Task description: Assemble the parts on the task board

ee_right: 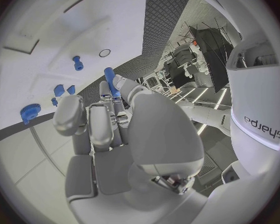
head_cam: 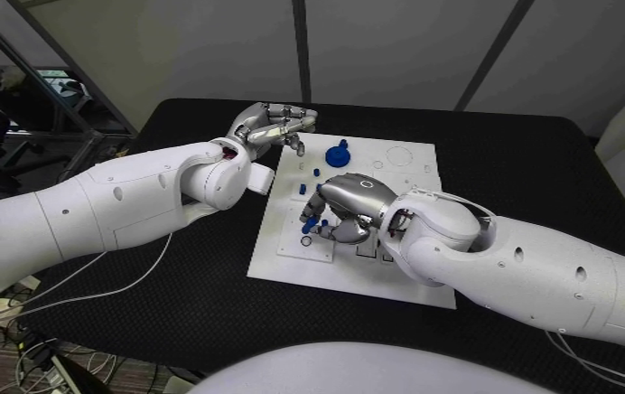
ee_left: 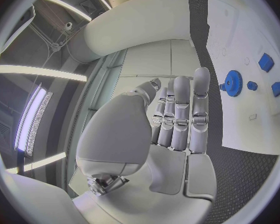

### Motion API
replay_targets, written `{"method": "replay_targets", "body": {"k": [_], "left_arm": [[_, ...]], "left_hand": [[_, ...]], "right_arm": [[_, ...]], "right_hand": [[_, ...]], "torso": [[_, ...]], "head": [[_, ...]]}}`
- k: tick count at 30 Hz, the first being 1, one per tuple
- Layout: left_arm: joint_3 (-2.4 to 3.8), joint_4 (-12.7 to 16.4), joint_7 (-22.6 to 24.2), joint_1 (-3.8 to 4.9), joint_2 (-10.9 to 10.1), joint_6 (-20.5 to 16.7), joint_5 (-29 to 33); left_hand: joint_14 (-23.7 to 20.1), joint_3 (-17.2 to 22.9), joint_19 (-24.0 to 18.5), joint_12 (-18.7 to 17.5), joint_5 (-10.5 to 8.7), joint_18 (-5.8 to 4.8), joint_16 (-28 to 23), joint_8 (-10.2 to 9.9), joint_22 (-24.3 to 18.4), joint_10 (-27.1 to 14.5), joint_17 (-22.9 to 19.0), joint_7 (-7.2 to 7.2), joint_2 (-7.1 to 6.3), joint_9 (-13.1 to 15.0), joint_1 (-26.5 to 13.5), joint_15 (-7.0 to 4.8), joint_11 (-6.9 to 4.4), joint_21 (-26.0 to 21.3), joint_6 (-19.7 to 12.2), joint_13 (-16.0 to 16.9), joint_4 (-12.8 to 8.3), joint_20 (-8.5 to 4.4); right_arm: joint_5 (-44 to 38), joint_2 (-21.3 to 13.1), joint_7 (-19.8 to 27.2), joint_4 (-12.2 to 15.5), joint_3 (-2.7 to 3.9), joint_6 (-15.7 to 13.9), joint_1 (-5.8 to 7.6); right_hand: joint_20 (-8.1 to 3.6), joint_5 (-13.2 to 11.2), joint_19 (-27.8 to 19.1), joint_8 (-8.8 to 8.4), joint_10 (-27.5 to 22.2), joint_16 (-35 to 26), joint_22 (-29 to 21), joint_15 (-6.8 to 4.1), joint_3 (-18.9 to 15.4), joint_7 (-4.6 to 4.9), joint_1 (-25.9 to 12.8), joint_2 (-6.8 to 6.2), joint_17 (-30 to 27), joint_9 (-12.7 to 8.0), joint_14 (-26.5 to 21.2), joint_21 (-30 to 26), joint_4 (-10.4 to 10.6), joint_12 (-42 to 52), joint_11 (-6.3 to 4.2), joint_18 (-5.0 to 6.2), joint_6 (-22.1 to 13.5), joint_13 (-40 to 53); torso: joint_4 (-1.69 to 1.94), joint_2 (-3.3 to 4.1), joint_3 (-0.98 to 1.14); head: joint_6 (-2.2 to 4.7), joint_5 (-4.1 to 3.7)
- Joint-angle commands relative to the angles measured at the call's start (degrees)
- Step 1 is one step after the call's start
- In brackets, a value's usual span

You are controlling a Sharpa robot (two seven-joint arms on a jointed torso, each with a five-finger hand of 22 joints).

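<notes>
Task board: one white rectangular plate, lying flat in the middle of the black table, with faint printed outlines and shallow recesses on its face.

Blue parts counted: one gear, one held peg, and a few small pieces; the exact tally of small pieces is hard to fix from the head view.

Gear: one, round and toothed with a raised hub, standing on the far part of the board, just beside the left hand's fingertips but apart from them. In the left wrist view the gear has three small blue blocks near it on the white surface.

Small pieces: dark blue, lying on the board between the gear and the right hand; the right wrist view shows a spool-shaped piece apart from the rest, and two short blocks close together.

Peg: one slim blue cylinder, rounded at its tip, standing out from between the right hand's fingers.

Left hand: over the board's far left corner, fingers partly curled, one bent down apart from the rest, holding nothing.

Right hand: over the board's middle, near its left edge, fingers curled in and pinching the peg, whose blue end points down toward the board.
</notes>
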Motion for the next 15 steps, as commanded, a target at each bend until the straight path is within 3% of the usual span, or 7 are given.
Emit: {"method": "replay_targets", "body": {"k": [1,7,15], "left_arm": [[0.04,0.0,0.3,0.10,0.1,0.7,0.1],[0.04,0.1,0.3,0.10,0.2,0.8,0.1],[0.04,0.2,0.3,0.11,0.3,0.9,0.1]], "left_hand": [[-0.2,-0.4,-0.4,0.1,-0.04,1.15,-0.2,0.2,-0.1,-0.2,-0.1,-0.03,0.42,-0.1,-0.1,0.02,-0.04,-0.3,-0.3,0.1,0.0,-0.05],[-0.2,-0.4,-0.4,0.1,-0.04,1.15,-0.2,0.2,-0.1,-0.2,-0.1,-0.03,0.42,-0.1,-0.1,0.02,-0.04,-0.3,-0.3,0.1,0.0,-0.05],[-0.2,-0.4,-0.4,0.1,-0.04,1.15,-0.2,0.2,-0.1,-0.2,-0.1,-0.03,0.42,-0.1,-0.1,0.02,-0.04,-0.3,-0.3,0.1,0.0,-0.05]], "right_arm": [[-1.1,0.6,1.5,-0.8,-0.38,0.7,0.00],[-1.5,1.6,1.6,-2.2,-1.03,1.4,-0.19],[-2.2,2.2,1.3,-3.2,-1.30,2.5,-0.31]], "right_hand": [[0.01,0.3,0.2,0.37,0.4,0.1,-0.1,-0.43,0.2,0.06,-0.1,-0.13,-0.1,0.0,1.4,0.0,-0.2,-0.3,-0.06,-0.67,0.2,0.1],[0.01,0.3,0.2,0.36,0.4,0.1,-0.1,-0.42,0.3,0.06,-0.1,-0.14,-0.1,0.0,1.4,0.0,-0.3,-0.4,-0.05,-0.67,0.2,0.1],[0.01,0.3,0.2,0.36,0.4,0.1,-0.1,-0.42,0.3,0.06,-0.1,-0.14,-0.1,0.0,1.4,0.0,-0.3,-0.4,-0.05,-0.67,0.2,0.1]], "torso": [[-0.05,0.00,0.03],[0.01,-0.03,0.01],[-0.02,0.00,0.01]], "head": [[-0.29,0.45],[-0.63,0.76],[-0.94,1.01]]}}
